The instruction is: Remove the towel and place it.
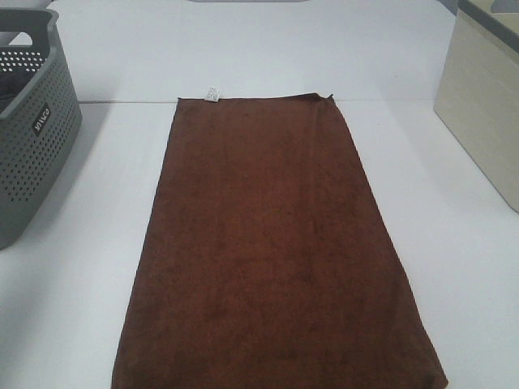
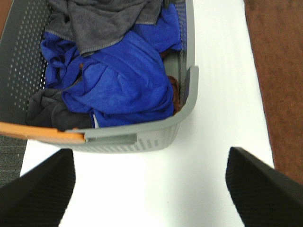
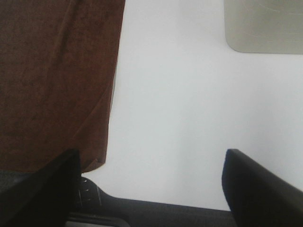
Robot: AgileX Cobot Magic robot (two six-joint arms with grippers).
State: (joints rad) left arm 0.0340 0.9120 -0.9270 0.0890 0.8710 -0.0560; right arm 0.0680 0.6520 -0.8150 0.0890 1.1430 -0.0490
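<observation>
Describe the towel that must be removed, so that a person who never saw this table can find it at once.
On the white table, between the grey perforated basket on the left and the beige box on the right, lies the towel, spread flat. It is dark brown, with a small white tag at its far edge; the basket's cloths are blue, grey and brown.

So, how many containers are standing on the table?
2: the grey basket at the towel's left, the beige bin at its right. Others may be outside the view.
</observation>
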